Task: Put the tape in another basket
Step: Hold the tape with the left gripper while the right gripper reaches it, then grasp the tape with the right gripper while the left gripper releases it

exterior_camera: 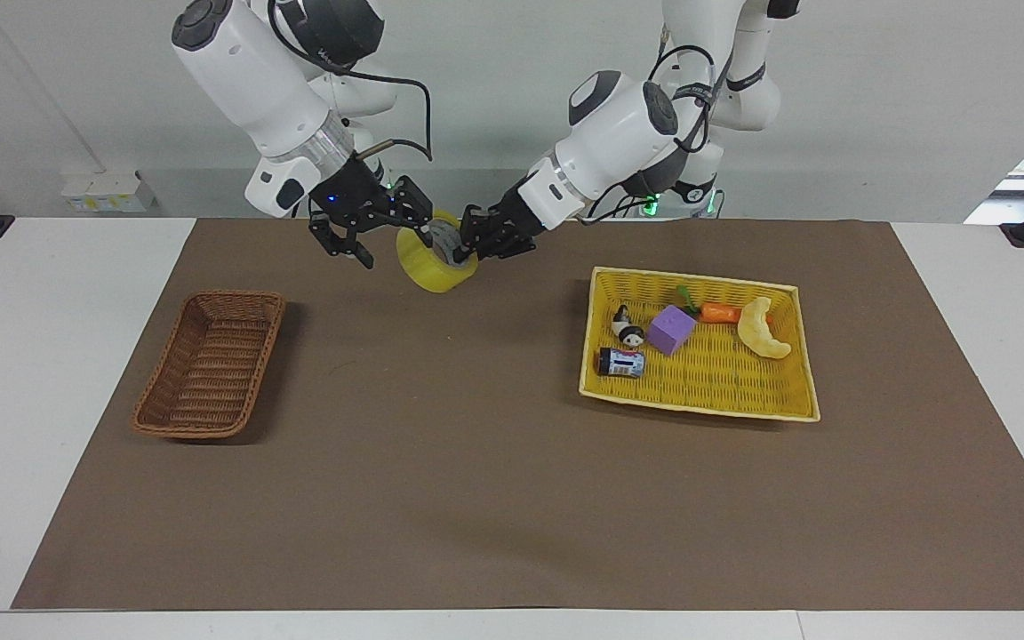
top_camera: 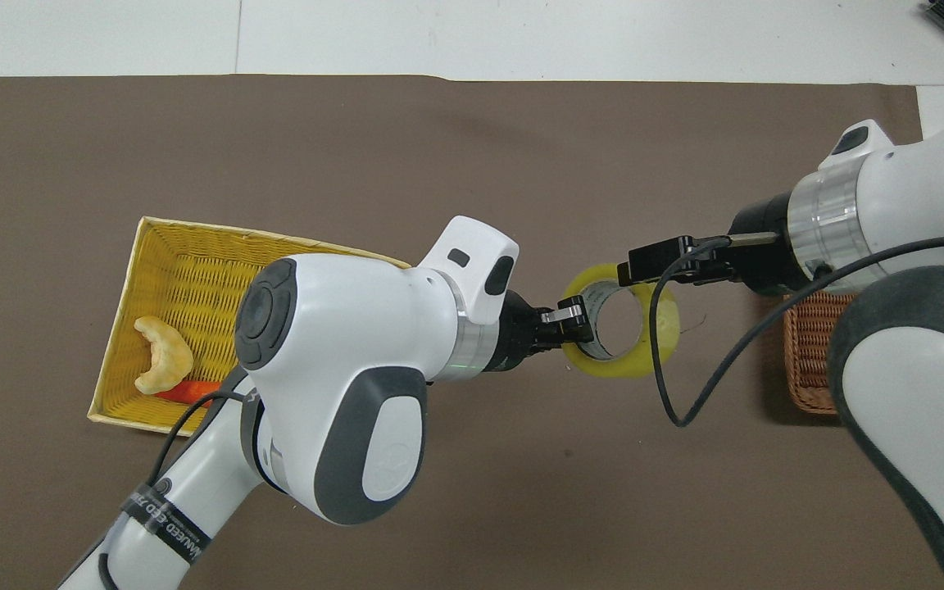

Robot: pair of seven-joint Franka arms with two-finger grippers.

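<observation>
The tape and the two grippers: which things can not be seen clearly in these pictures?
- Whether the right gripper already touches the tape: in the overhead view its camera mount covers the roll's rim.
- The brown basket: overhead view, mostly hidden under the right arm.
- The yellow tray: overhead view, largely covered by the left arm, whose left gripper pinches the roll's wall.

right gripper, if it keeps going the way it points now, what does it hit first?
The tape. The right gripper is open, angled toward the roll that the left gripper holds up over the mat between the baskets. It looks right at the rim, but contact is unclear.
</observation>
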